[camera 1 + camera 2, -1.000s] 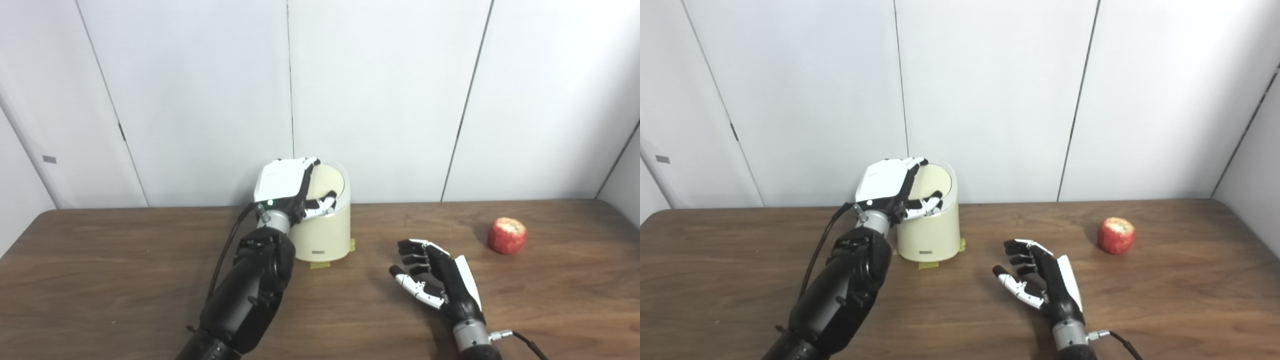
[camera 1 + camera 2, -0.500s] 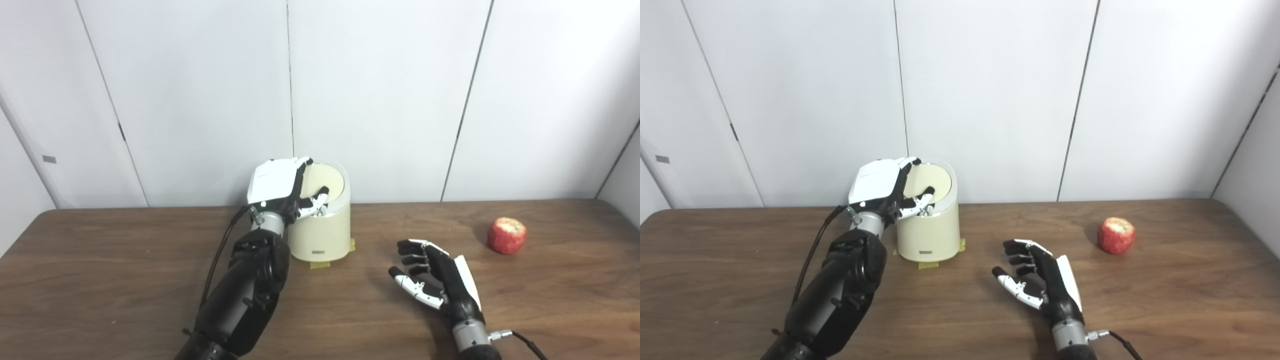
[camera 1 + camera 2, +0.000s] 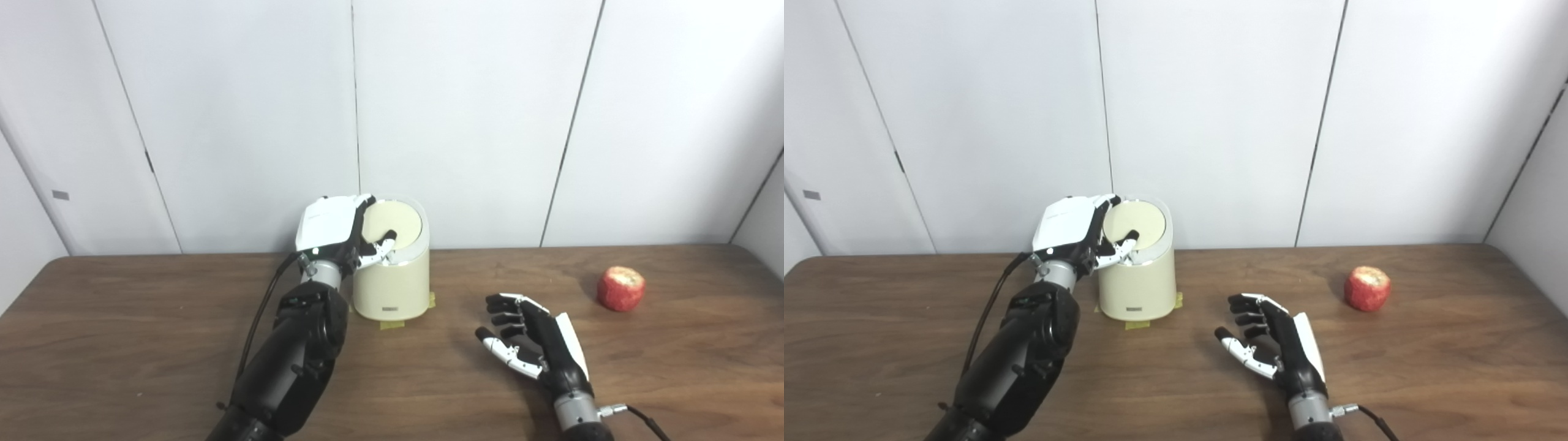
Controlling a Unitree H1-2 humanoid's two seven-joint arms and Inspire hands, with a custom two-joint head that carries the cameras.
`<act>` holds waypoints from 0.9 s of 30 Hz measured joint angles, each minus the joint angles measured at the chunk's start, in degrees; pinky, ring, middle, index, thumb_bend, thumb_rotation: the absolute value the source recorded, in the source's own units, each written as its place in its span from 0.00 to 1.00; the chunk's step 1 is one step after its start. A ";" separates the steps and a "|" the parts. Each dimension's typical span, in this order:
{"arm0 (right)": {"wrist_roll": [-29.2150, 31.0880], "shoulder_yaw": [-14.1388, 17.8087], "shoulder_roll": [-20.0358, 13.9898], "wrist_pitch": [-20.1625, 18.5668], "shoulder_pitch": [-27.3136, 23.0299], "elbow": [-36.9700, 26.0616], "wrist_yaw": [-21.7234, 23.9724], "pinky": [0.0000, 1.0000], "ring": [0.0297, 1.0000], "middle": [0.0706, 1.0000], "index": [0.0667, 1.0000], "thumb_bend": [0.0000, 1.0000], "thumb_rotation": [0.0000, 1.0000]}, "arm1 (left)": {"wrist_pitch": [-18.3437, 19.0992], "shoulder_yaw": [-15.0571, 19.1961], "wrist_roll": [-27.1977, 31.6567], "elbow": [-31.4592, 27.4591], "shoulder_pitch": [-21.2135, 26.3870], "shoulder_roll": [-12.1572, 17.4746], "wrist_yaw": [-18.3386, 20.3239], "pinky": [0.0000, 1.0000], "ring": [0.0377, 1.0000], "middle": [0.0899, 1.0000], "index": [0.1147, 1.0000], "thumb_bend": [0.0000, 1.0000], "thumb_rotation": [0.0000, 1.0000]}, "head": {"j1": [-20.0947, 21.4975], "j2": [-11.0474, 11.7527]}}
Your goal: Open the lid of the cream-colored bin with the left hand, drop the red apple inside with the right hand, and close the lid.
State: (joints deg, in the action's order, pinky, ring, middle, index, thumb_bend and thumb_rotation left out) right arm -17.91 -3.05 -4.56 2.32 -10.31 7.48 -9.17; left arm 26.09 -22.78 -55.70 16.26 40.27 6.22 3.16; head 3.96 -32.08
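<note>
Bin: the cream bin stood upright at the far middle of the surface, close to the white wall panels, with bits of yellow tape at its base.
Lid: the round lid was tilted toward the camera on top of the bin.
Left hand: the left hand was at the bin's upper left edge, its white back turned up and toward the camera. Its fingers reached along the far left rim and its thumb tip rested on the near left part of the lid. It touched the lid but I could not tell whether it gripped anything; the fingers were loosely curled, not fully closed.
Right hand: the right hand was low over the surface at near right of centre, palm facing left, fingers apart and slightly curled, empty.
Apple: the red apple sat on the surface at the far right, well apart from the right hand, to that hand's right and a little farther back, and well to the right of the bin.
Cables: a black cable ran along the left forearm; another left the right wrist.
</note>
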 measured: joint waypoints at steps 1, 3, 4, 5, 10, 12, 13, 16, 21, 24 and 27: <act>0.00 -0.01 0.00 0.00 0.00 0.00 0.01 0.58 0.65 0.66 0.65 0.28 0.24 | 0.01 -0.04 0.00 0.05 0.02 0.04 -0.01 0.99 0.89 0.87 0.86 0.42 0.24 | 0.09 -0.09; -0.01 -0.02 -0.01 0.00 0.00 0.01 0.01 0.58 0.65 0.66 0.65 0.28 0.24 | 0.01 -0.10 0.00 0.19 0.07 0.16 -0.03 0.99 0.89 0.87 0.86 0.46 0.19 | 0.09 -0.09; -0.01 -0.02 -0.01 0.00 0.00 0.01 0.01 0.58 0.65 0.66 0.65 0.29 0.24 | -0.03 -0.15 0.00 0.25 0.11 0.23 -0.13 0.98 0.89 0.87 0.86 0.49 0.17 | 0.09 -0.09; 0.02 -0.02 -0.01 0.00 0.00 0.01 0.04 0.58 0.65 0.66 0.65 0.29 0.25 | -0.11 -0.25 0.00 0.29 0.18 0.27 -0.30 0.98 0.89 0.86 0.85 0.53 0.15 | 0.00 -0.09; 0.57 0.18 0.08 -0.31 0.00 0.03 0.17 0.58 0.65 0.66 0.64 0.29 0.25 | -0.34 -1.47 -0.35 0.73 0.64 0.52 -1.18 0.96 0.88 0.86 0.86 0.81 0.17 | 0.00 0.00; 0.55 0.12 0.06 -0.31 0.00 0.06 0.17 0.58 0.65 0.66 0.64 0.29 0.25 | -0.34 -1.66 -0.40 0.95 0.83 0.64 -1.29 0.97 0.88 0.86 0.86 0.90 0.16 | 0.09 0.09; 0.55 0.13 0.06 -0.31 0.00 0.08 0.17 0.58 0.65 0.66 0.64 0.29 0.25 | -0.33 -1.72 -0.44 1.10 1.02 0.72 -1.34 0.96 0.87 0.86 0.86 0.92 0.15 | 0.17 0.09; 0.88 0.23 0.18 -0.31 0.00 0.09 0.18 0.59 0.65 0.66 0.64 0.30 0.25 | -0.32 -1.86 -0.58 1.25 1.36 0.95 -1.52 0.95 0.88 0.86 0.86 0.96 0.13 | 0.18 0.09; 0.52 -0.02 0.11 -0.31 0.00 0.07 0.15 0.57 0.64 0.66 0.64 0.29 0.24 | -0.10 -1.95 -0.73 1.62 1.34 0.95 -1.51 0.95 0.86 0.85 0.86 0.64 0.51 | 0.18 0.00; 0.42 -0.07 0.08 -0.31 0.01 0.02 0.14 0.57 0.64 0.65 0.64 0.29 0.24 | 0.07 -0.47 0.88 1.79 0.59 0.64 -1.01 0.99 0.89 0.88 0.87 0.63 0.95 | 0.09 -0.09; 0.43 -0.06 0.07 -0.30 0.01 0.05 0.14 0.57 0.64 0.65 0.64 0.29 0.26 | 0.09 2.65 3.78 1.49 0.36 -0.52 -0.83 1.00 0.88 0.87 0.87 0.67 0.99 | 0.18 0.00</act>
State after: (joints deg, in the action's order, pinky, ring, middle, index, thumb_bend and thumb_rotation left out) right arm -17.48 -3.11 -4.49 2.02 -10.31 7.53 -9.03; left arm 26.17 -20.13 -51.92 17.75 40.63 5.70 2.33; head 4.13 -32.08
